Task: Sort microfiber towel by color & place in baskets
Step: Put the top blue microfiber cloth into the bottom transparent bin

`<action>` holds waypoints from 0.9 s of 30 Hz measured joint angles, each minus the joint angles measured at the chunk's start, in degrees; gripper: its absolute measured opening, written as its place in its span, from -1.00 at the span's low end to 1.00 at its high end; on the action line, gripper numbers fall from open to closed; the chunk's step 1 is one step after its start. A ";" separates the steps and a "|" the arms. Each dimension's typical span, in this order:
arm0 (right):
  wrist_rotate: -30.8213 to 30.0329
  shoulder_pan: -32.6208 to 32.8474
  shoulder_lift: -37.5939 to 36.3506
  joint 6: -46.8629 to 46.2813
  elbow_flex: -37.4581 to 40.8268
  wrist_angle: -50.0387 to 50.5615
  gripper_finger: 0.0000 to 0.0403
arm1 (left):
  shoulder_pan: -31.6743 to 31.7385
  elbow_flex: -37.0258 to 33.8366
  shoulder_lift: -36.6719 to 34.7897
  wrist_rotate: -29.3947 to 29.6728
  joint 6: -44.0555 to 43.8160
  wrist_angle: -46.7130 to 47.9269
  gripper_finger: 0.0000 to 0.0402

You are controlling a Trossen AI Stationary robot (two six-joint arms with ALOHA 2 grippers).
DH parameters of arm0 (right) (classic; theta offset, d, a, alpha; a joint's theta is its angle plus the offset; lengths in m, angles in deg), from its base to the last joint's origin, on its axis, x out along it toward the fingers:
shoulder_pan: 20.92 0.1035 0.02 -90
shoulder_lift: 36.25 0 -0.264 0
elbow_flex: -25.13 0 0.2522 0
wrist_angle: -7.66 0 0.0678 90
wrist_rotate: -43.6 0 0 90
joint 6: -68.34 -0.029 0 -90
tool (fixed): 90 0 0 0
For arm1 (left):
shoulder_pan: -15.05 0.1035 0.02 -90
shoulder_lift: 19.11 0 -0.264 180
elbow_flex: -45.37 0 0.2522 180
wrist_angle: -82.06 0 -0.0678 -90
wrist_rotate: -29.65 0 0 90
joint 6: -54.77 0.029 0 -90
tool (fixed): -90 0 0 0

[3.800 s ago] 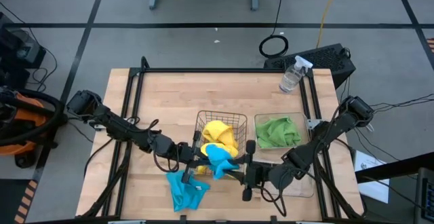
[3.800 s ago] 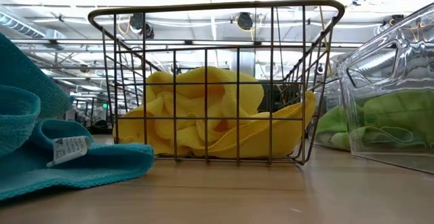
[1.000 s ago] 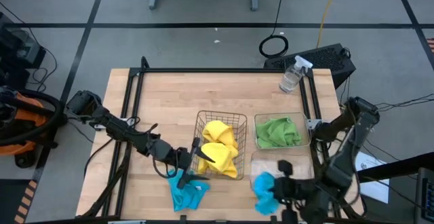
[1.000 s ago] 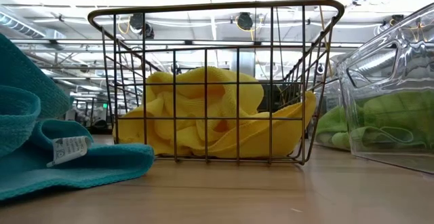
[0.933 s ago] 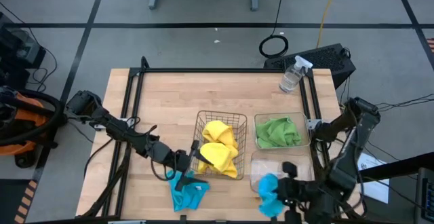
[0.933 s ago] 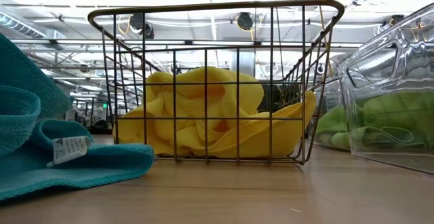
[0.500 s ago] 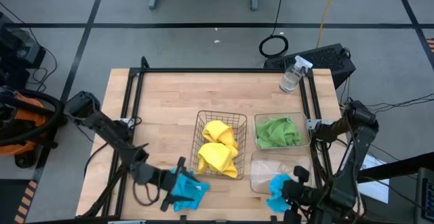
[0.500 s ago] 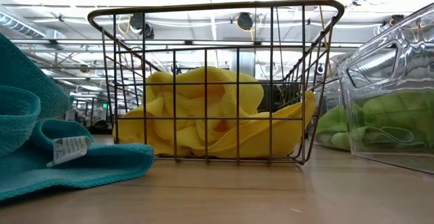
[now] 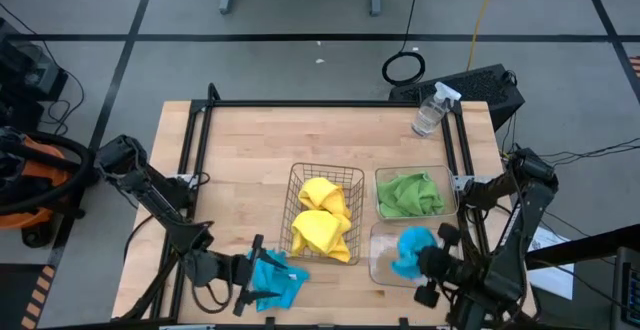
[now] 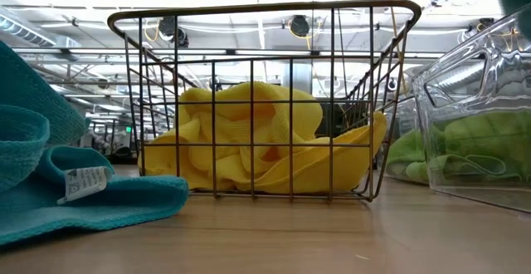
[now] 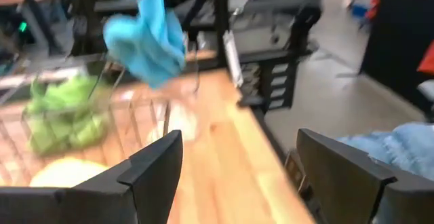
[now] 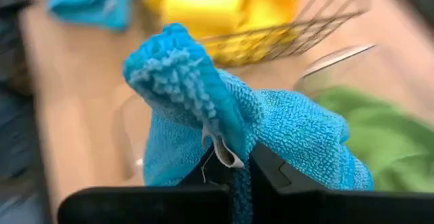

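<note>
Right pincer has swung its blue towel over the empty tub.
Clamped on a bunched fold; soft, limp cloth. Left pincer wide, beside the other blue towel.

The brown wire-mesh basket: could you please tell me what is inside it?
Inside the brown wire-mesh basket lie crumpled yellow microfiber towels; two folds show from above. Anything beneath them is covered.

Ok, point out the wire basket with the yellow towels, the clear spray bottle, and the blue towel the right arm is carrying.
Brownish wire-mesh basket [image 9: 293, 182]: high view, far left rim.
Clear spray bottle [image 9: 431, 113]: high view, bottle body.
Blue microfiber towel [image 9: 410, 251]: high view, bunched middle, held by the right gripper [image 12: 234, 176].
</note>
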 joint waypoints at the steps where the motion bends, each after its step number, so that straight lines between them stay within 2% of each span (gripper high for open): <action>1: -1.52 -0.17 0.05 -1.41 0.21 1.33 -0.98 | 0.11 0.00 0.47 0.57 -1.23 1.31 0.47; 7: -7.86 -0.90 1.27 -6.50 6.15 -5.16 -0.98 | -0.14 0.00 5.57 1.53 -5.26 4.04 0.47; 14: -6.34 -1.80 3.81 -10.94 14.40 -14.47 -0.97 | -1.90 0.00 9.19 2.01 -6.93 3.29 0.47; 21: 3.23 -4.28 5.02 -11.58 14.65 -14.89 -0.86 | -3.05 0.00 9.20 2.19 -8.29 3.95 0.47; 25: 3.93 -5.63 5.08 -13.32 14.65 -17.12 -0.78 | -3.05 0.00 9.20 2.17 -9.84 4.20 0.47; 27: 6.85 -6.67 4.84 -14.00 14.65 -18.05 -0.72 | -3.05 0.00 9.20 2.19 -10.86 4.59 0.47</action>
